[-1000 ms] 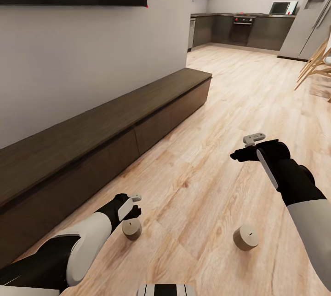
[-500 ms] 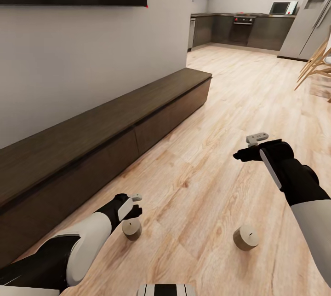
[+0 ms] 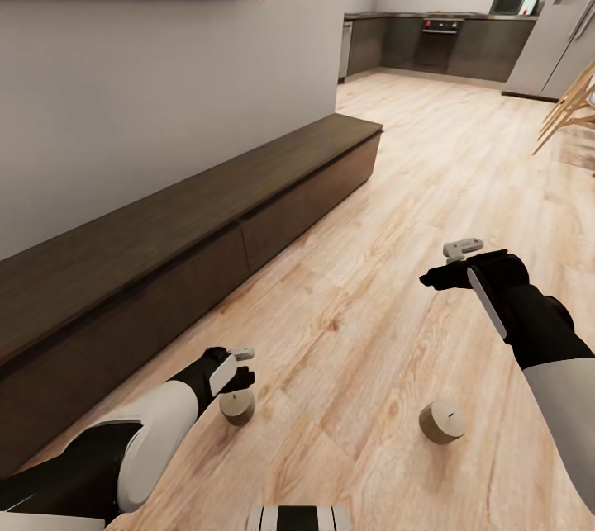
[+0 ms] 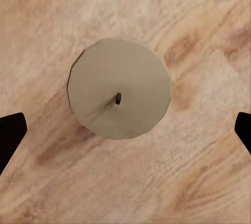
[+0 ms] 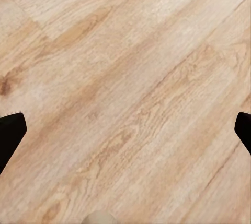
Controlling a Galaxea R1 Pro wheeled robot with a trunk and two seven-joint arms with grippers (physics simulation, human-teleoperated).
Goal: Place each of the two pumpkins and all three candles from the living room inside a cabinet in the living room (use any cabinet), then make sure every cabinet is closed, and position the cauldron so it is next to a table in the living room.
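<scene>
1. Two candles are standing on the wooden floor [image 3: 388, 184]: one candle [image 3: 237, 406] near the cabinet [image 3: 190, 225], the other candle [image 3: 442, 420] well apart from it.
2. The left gripper [image 3: 240, 374] is hanging right over the first candle, fingers spread wide on both sides of it.
3. The right gripper [image 3: 442, 267] is hanging over bare floor, spread wide too.
4. The cabinet doors are looking shut.
</scene>
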